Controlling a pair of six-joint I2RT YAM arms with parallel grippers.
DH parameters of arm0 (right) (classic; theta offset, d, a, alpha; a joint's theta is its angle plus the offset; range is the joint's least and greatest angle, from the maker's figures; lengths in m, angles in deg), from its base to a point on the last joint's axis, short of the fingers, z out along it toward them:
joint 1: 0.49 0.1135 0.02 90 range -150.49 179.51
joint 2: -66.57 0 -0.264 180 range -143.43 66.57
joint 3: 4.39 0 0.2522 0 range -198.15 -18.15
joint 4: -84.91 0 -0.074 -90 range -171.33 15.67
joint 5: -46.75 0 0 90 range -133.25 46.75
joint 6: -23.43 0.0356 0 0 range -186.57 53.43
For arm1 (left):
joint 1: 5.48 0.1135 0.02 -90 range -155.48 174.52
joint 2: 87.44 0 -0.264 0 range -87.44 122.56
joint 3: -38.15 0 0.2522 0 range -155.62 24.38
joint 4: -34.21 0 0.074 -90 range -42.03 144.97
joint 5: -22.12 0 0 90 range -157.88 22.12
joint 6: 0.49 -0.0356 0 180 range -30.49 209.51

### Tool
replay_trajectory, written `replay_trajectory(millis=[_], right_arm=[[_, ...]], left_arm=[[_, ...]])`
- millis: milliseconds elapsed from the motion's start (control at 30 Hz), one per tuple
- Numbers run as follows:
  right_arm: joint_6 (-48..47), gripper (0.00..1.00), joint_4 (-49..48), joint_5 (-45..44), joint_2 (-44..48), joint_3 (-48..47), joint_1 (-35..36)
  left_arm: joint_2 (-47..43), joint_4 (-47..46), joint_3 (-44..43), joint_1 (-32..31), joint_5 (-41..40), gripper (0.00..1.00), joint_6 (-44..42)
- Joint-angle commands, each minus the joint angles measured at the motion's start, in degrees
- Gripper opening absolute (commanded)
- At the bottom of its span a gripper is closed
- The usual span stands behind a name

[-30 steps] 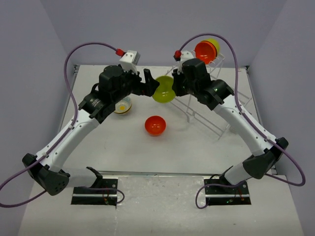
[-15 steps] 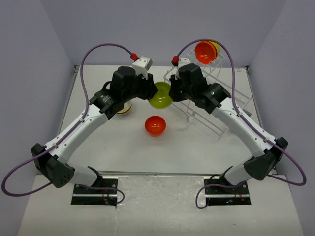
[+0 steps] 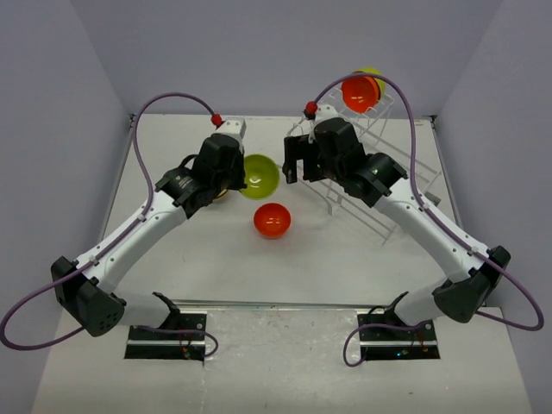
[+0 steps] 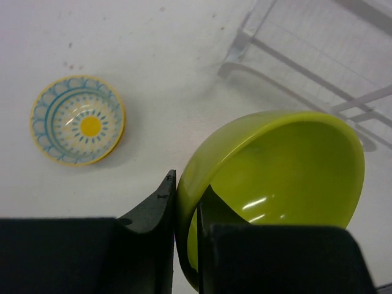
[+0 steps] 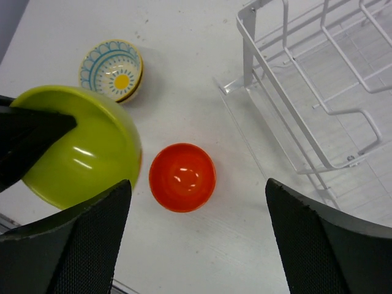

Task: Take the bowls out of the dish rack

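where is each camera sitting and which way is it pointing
top external: fixed above and behind the bases, looking down on the table; the whole left arm and right arm show.
left wrist: looks down past the left gripper, shut on the lime-green bowl, toward the cream flower bowl.
right wrist: looks down between the fingers of the open right gripper at the orange-red bowl.
shared: both wrist views show the lime-green bowl, cream flower bowl and dish rack.

Near worktop (image 3: pixel 207 267): bare, I pass freely.
Centre: orange bowl (image 3: pixel 272 221) in my way.
Aloft, left of centre: green bowl (image 3: pixel 259 175) blocks me.
Far right: dish rack (image 5: pixel 248 58) blocks me.
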Motion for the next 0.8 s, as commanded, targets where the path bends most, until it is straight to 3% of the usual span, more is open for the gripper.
replay_trajectory(millis=[0, 200, 400, 767], right_arm=[[-0.25, 0.91, -1.62, -4.17, 4.17, 3.85, -0.14], [-0.96, 0.92, -1.80, -5.32, 9.35, 10.18, -2.69], [-0.96, 0.93, -3.20, -3.48, 14.63, 14.59, -5.41], [-2.19, 0.93, -3.38, -1.89, 18.59, 15.47, -8.31]], left_arm=[[-4.73, 4.41, 4.65, 0.58, -10.74, 0.00, 7.50], [-12.46, 5.21, 20.80, 4.00, -12.44, 0.00, 14.01], [-19.24, 3.63, 31.55, 7.78, -9.55, 0.00, 17.70], [-19.16, 3.18, 34.20, 8.23, -10.68, 0.00, 19.20]])
